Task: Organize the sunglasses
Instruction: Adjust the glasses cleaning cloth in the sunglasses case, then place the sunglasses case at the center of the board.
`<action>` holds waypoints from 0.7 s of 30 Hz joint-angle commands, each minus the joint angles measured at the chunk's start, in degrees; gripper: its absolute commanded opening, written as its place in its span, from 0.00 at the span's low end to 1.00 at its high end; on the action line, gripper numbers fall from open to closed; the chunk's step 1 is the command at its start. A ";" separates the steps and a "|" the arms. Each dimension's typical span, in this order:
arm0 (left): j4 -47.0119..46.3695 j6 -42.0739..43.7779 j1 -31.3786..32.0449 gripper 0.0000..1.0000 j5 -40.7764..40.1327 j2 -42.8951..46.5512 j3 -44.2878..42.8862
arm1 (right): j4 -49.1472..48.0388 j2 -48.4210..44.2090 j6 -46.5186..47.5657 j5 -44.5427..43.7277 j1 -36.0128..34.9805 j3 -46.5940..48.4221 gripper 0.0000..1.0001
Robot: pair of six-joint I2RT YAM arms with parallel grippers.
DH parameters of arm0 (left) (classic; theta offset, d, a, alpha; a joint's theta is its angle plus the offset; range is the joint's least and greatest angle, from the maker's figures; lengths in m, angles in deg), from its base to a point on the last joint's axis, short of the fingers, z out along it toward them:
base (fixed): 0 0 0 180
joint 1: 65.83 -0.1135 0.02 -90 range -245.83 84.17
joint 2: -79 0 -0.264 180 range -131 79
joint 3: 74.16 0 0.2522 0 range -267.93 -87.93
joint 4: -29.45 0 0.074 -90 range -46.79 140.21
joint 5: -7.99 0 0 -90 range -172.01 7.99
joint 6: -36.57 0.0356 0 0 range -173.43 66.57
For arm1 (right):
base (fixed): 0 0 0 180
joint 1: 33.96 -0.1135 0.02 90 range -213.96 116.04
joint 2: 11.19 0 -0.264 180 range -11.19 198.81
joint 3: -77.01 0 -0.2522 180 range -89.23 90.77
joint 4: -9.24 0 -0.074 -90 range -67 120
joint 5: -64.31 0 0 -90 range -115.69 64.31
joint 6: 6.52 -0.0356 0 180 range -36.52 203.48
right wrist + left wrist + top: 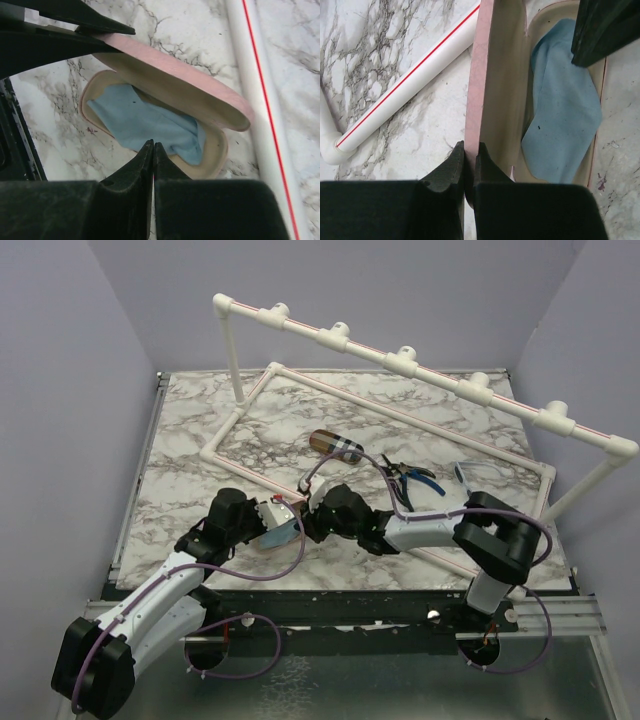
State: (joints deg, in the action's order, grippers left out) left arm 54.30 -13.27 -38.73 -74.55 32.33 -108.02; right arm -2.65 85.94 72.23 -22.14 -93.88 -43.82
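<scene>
Holding the open pink case [495, 75] by its raised lid, your left gripper [470, 152] pinches the edge, a grip both wrist views show. Your right gripper [152, 150] hangs clenched, empty, above the case's blue cloth [140, 125]. Only the top view shows the sunglasses [474, 472], well right of the case.

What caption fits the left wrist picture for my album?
The left gripper pinches the lid of the open pink case; a blue cloth lies inside.

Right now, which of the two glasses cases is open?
The pink case, its lid held up by the left claw, with a blue cloth inside. The brown case farther back, beside the pliers, looks shut.
</scene>
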 commanded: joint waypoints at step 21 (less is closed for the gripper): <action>-2.48 4.70 0.15 0.00 -0.24 1.11 1.20 | 1.93 5.44 -2.39 0.73 2.48 1.39 0.06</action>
State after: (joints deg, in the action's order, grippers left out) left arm 53.50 -10.98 -38.69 -74.72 32.70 -107.70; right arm -5.30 94.33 67.89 -19.43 -91.63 -43.10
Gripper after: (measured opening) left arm 0.047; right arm 0.039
